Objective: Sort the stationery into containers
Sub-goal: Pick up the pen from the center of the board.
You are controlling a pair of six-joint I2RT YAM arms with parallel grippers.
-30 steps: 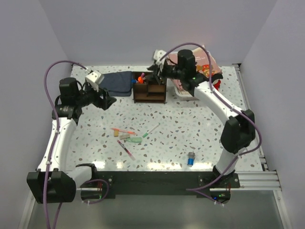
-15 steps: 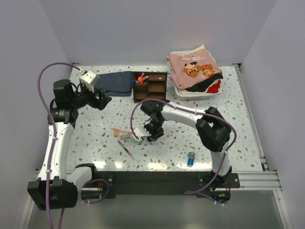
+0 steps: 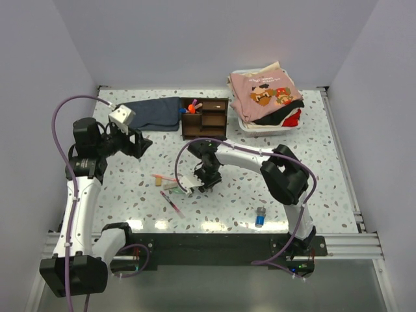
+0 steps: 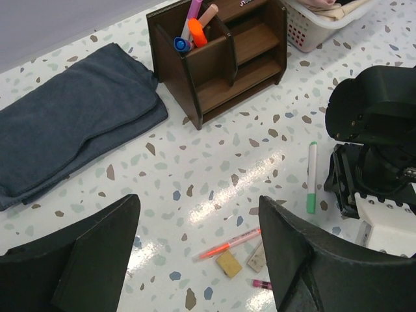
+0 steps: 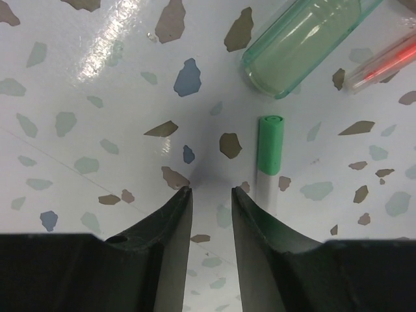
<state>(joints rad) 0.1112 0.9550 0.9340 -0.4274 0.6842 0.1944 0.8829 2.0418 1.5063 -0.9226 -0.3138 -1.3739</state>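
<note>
The dark brown organiser (image 3: 205,118) stands at the back, with several pens (image 4: 195,26) upright in its left compartment (image 4: 221,55). My right gripper (image 3: 201,184) is down at the table among the loose items, its jaws a narrow gap apart with nothing between them (image 5: 211,192). A green-capped pen (image 5: 268,156) lies just outside its right finger, and a translucent green item (image 5: 302,39) lies beyond. An orange pen (image 4: 227,244), a tan eraser (image 4: 229,264) and a pink pen (image 3: 171,203) lie nearby. My left gripper (image 3: 140,144) hangs wide open and empty (image 4: 198,203).
A tiny blue-capped bottle (image 3: 260,217) lies near the front edge. A dark blue folded cloth (image 3: 153,114) lies left of the organiser. A white bin (image 3: 263,127) with pink clothes stands at the back right.
My right arm swung from the organiser down to the loose items in mid-table, then edged slightly towards the green-capped pen. My left arm shifted a little.
</note>
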